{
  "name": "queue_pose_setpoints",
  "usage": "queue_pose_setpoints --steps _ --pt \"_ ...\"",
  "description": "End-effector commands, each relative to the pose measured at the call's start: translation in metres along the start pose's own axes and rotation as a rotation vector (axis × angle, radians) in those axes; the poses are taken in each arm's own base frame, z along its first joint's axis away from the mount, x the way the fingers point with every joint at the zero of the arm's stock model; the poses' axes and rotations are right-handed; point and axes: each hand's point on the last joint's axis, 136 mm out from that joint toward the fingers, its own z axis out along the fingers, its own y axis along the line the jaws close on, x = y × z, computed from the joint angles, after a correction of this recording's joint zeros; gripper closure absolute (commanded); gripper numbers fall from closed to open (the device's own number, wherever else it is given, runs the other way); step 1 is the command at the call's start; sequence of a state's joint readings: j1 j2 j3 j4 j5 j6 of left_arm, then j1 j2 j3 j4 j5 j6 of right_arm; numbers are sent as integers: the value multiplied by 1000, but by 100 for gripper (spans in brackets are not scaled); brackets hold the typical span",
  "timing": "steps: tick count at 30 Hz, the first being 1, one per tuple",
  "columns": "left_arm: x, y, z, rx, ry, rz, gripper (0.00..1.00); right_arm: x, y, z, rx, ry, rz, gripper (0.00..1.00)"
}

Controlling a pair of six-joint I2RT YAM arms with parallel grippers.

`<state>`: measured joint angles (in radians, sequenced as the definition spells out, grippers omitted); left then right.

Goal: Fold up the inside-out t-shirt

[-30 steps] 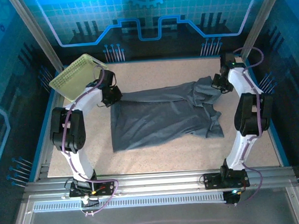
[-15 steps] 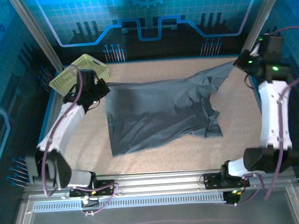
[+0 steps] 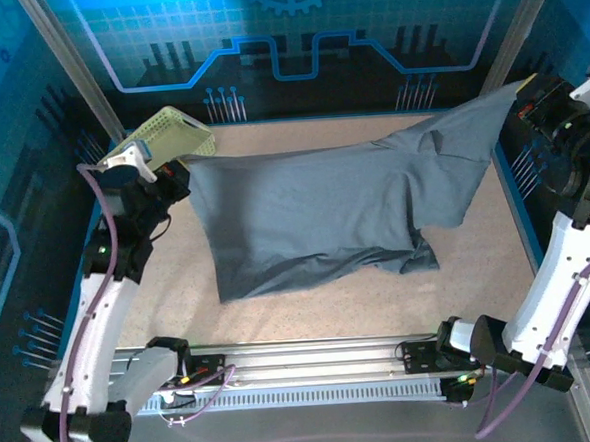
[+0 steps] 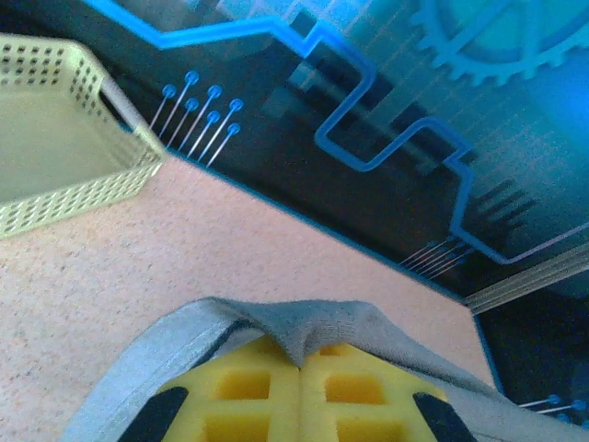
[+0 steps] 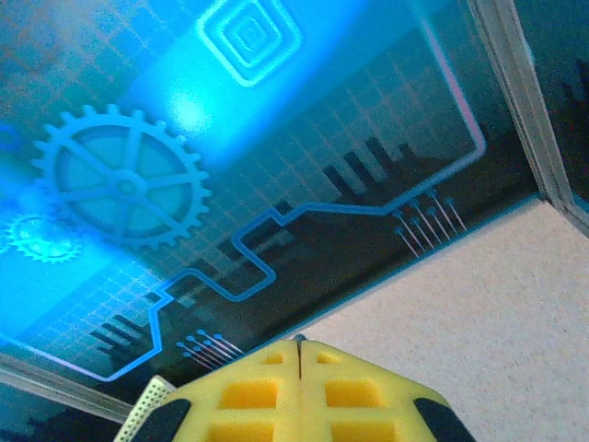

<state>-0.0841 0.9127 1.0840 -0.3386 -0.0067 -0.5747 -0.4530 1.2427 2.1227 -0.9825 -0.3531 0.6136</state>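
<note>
Status: inside-out t-shirt (image 3: 315,215) spread between both hands.
I find the left hand (image 3: 177,173) and right hand (image 3: 528,92) each clamped on a far corner, held aloft; its near edge lies on the table (image 3: 311,320).

The basket (image 3: 160,139) sits behind and left of the t-shirt (image 3: 314,210).
</note>
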Motion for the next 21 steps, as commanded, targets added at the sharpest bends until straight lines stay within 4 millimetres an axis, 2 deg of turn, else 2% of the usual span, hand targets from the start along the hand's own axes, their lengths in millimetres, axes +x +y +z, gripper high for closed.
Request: queue_pose_setpoints --steps 1,4,7,11,15,18,21 --pt "-48 -34 -40 79 -146 49 100 -35 48 -56 -85 -185 -134 100" --pt "-71 -46 -53 65 -191 97 100 -48 54 -59 -90 -219 -142 100" --pt "-82 -49 -45 29 -178 128 100 -57 55 -48 -105 -226 -123 100" --pt "-76 -45 2 -17 -62 144 100 -56 37 -2 -110 -158 -75 100" --pt "-65 -31 61 -98 69 122 100 -39 20 61 -70 -61 -118 100" --pt "-65 -33 97 -113 138 118 100 -25 10 102 -56 20 -114 100" --pt "-77 -42 117 -109 152 111 100 -28 2 123 -35 33 -104 100"
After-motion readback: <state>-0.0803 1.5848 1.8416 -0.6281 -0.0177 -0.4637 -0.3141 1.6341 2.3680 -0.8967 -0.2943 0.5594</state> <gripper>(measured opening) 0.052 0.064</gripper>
